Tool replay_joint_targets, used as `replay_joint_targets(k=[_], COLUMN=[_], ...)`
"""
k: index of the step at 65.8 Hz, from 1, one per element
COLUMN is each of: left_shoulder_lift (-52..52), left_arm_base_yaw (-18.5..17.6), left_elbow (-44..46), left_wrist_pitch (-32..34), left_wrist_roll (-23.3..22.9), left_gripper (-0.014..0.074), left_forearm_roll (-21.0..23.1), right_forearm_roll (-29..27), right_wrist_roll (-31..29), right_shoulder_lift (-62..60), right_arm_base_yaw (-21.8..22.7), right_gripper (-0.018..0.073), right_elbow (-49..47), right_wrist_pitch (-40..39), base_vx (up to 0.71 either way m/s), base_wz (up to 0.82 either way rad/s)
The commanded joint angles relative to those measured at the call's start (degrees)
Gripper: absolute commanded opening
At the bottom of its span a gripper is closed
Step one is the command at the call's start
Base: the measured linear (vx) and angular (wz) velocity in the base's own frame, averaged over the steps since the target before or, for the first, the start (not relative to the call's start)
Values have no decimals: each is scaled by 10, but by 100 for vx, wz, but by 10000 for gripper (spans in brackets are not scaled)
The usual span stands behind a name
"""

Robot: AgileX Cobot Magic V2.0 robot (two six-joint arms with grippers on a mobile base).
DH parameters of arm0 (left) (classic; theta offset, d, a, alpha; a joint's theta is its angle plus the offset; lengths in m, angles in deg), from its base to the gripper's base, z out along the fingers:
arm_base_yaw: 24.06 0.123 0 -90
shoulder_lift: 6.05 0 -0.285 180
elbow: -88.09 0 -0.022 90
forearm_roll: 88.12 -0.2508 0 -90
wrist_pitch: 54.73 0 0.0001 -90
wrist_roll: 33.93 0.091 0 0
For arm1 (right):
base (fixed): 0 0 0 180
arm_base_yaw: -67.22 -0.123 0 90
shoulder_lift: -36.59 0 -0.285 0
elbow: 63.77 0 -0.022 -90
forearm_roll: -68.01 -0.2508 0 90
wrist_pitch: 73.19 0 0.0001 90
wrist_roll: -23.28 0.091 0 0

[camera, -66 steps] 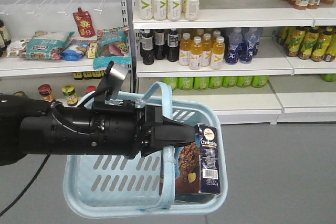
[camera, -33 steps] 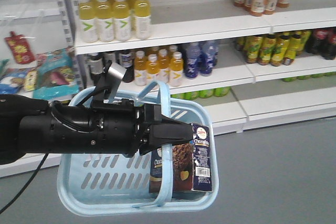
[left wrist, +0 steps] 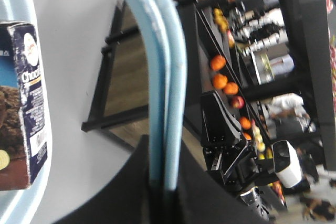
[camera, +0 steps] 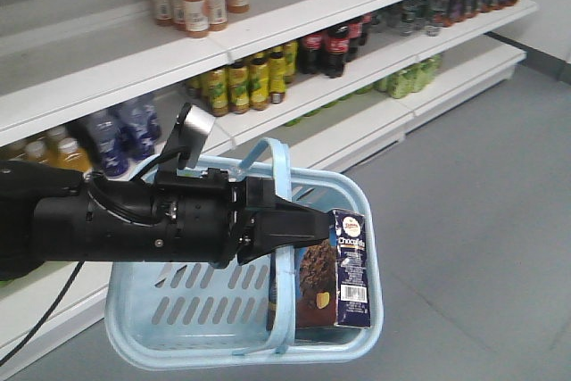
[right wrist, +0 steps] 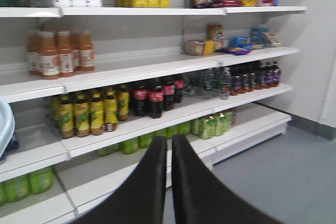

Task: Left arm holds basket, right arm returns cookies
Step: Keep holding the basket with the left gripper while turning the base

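White drink shelves point(camera: 107, 73) have shifted across the front view, so travel is judged underway; the light blue slotted plastic basket point(camera: 178, 341) is gripped by the jaws of the black left arm point(camera: 134, 225), the navy Chocofello cookie carton point(camera: 348, 269) stood inside; the right arm point(right wrist: 144, 192) jaws are closed, empty

Behind the basket point(camera: 178, 310), the shelves point(camera: 107, 78) have slid leftward: the yellow juice bottles are now at the left edge, and cola bottles point(camera: 326, 42) and open floor point(camera: 482, 220) have appeared to its right.
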Motion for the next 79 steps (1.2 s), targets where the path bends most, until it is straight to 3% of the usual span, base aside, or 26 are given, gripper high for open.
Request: replay_joint_targets(k=[1,79], left_shoulder_lift=[-23,-23], left_arm_base_yaw=[-3,-3], left_elbow=[20,20], left_wrist_pitch=[-32,-32], left_wrist_roll=[6,6], left_gripper=[-3,-3], left_forearm_roll=[59,59], right_forearm_roll=[6,6], right_wrist_roll=[1,1], right_shoulder_lift=[-7,-7], right_arm_base_yaw=[3,3], right_gripper=[-11,-11], right_elbow=[10,10], right_wrist_pitch=[-44,-43], base_vx=[21,17], base_wz=[-80,-67])
